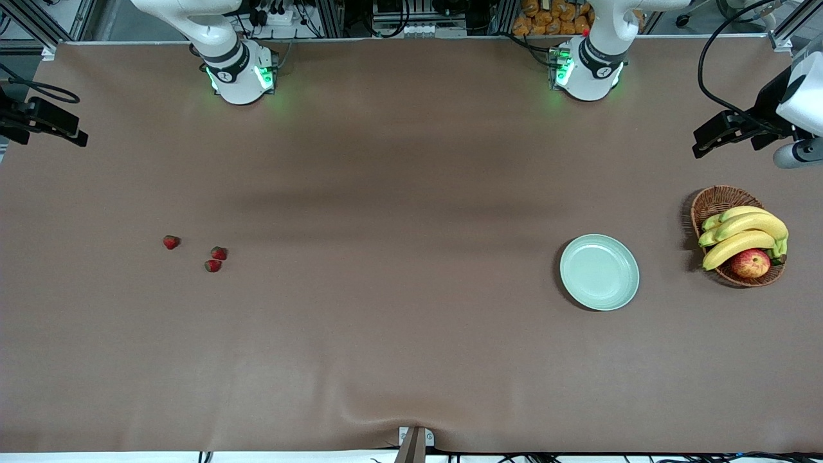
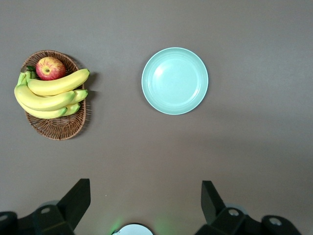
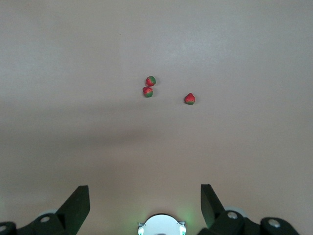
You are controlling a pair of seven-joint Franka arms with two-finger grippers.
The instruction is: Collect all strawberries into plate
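Note:
Three strawberries lie on the brown table toward the right arm's end: one (image 1: pixel 171 242) apart, two (image 1: pixel 218 253) (image 1: pixel 213 265) close together. They also show in the right wrist view (image 3: pixel 150 81) (image 3: pixel 147 91) (image 3: pixel 190 99). The pale mint-green plate (image 1: pixel 599 272) lies empty toward the left arm's end and shows in the left wrist view (image 2: pixel 175 81). My right gripper (image 3: pixel 145 191) is open and empty, high over the table near its own base. My left gripper (image 2: pixel 145 188) is open and empty, high near its base. Both arms wait.
A brown wicker basket (image 1: pixel 714 200) with bananas (image 1: pixel 746 235) and an apple (image 1: pixel 750 263) stands beside the plate, toward the left arm's end. My black grippers overhang both ends of the table. The arm bases (image 1: pixel 241 77) (image 1: pixel 588 71) stand farthest from the front camera.

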